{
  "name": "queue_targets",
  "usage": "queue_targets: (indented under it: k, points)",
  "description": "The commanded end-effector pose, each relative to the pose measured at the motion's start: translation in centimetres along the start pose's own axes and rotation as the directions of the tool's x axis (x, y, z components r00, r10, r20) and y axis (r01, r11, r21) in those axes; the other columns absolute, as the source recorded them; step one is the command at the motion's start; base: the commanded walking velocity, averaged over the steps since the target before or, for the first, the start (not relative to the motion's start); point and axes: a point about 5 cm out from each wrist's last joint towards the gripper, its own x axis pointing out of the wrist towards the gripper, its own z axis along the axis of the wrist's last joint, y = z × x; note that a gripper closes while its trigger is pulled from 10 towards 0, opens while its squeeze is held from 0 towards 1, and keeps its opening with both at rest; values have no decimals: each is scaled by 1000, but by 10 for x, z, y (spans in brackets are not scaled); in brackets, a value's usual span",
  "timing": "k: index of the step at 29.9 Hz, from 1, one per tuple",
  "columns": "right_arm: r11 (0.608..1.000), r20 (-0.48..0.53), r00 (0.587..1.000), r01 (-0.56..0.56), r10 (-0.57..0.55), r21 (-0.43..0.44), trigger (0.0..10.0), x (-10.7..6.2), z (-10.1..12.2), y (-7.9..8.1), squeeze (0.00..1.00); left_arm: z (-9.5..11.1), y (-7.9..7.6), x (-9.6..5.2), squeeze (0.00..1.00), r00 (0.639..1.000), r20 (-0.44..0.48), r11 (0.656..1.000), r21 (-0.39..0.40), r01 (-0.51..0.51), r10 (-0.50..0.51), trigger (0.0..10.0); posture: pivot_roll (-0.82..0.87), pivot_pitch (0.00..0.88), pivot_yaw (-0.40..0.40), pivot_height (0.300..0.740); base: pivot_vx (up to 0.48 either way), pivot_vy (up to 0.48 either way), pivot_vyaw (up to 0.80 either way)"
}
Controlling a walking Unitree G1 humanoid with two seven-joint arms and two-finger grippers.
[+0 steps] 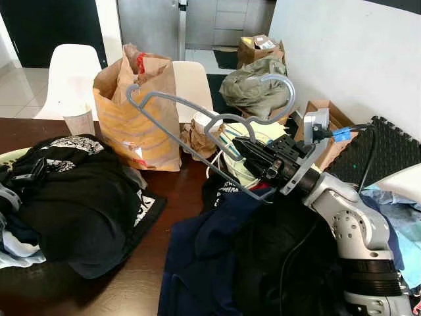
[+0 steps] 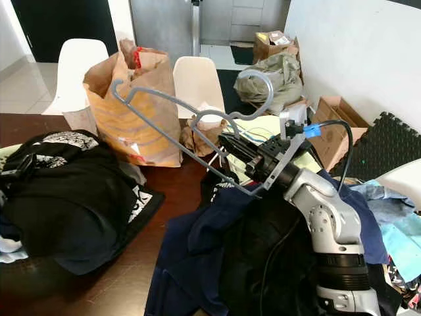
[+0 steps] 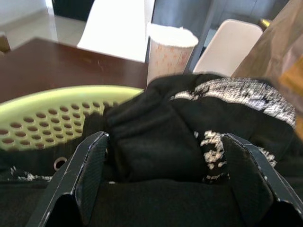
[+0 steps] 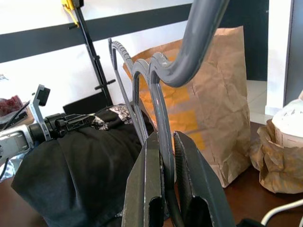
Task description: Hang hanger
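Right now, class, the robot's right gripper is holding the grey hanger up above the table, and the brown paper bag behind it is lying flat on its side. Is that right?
Not quite. The right gripper does hold the grey hanger above the table, but the brown paper bag stands upright, not flat on its side. The left eye view shows this plainly.

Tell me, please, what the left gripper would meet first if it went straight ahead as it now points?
Most likely the black garment: it bulges between the open jaws of the left gripper, with the green basket beside it, though depth is unclear.
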Motion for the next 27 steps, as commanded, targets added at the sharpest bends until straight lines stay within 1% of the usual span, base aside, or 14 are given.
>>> queue_targets:
  k: [1,3,5,8,9,10,11,12,14,15,22,25,26,27]
  points:
    - [1000,-1,1000,-1,1,-11,10000,-3,4,1,0,-20,-4,0,0,995,-97,1000,-13,6,-8,10000,-49,64,-83,740,0,0,0]
    - [1000,-1,1000,-1,1,-11,10000,-3,4,1,0,-20,-4,0,0,995,-97,1000,-13,6,-8,10000,-49,64,-83,740,0,0,0]
    - [1000,-5,1000,0,0,-21,10000,-3,6,1,0,-28,-2,1,0,988,-154,997,-76,-24,12,10000,-59,59,-88,740,0,0,0]
    - [1000,-5,1000,0,0,-21,10000,-3,6,1,0,-28,-2,1,0,988,-154,997,-76,-24,12,10000,-59,59,-88,740,0,0,0]
    - [1000,-6,1000,1,-1,-24,10000,-3,7,2,0,-31,-2,1,0,984,-176,995,-101,-25,7,10000,-59,59,-88,740,0,0,0]
    - [1000,-7,1000,2,-2,-26,10000,-3,7,2,0,-33,-4,1,0,983,-186,993,-121,-16,-7,4235,-63,56,-87,740,0,0,0]
    - [1000,-7,1000,2,-2,-26,10000,-3,7,2,0,-33,-4,1,0,983,-186,993,-121,-16,-7,4235,-63,56,-87,740,0,0,0]
    - [1000,-7,1000,3,-3,-27,10000,-3,7,2,0,-33,-6,2,0,982,-187,992,-127,-6,-18,2000,-63,56,-88,740,0,0,0]
    - [1000,-7,1000,4,-4,-27,10000,-3,7,2,0,-33,-7,2,0,982,-186,992,-128,0,-24,2000,-62,56,-87,740,0,0,0]
    - [1000,-7,1000,6,-6,-27,10000,-3,7,2,0,-32,-8,2,0,983,-183,992,-128,7,-30,0,-64,55,-87,740,0,0,0]
    - [1000,-4,1000,9,-9,-30,10000,-2,8,2,0,-29,-9,4,0,985,-170,991,-130,10,-33,0,-61,51,-87,740,0,0,0]
    - [999,2,1000,14,-14,-29,10000,0,7,0,0,-18,-8,6,0,992,-129,992,-123,2,-18,0,-53,41,-83,740,0,0,0]
    - [999,2,1000,14,-14,-29,10000,0,7,0,0,-18,-8,6,0,992,-129,992,-123,2,-18,0,-53,41,-83,740,0,0,0]
    - [1000,7,1000,15,-15,-27,10000,1,7,0,0,-9,-8,7,0,995,-95,993,-119,0,-11,0,-48,35,-80,740,0,0,0]
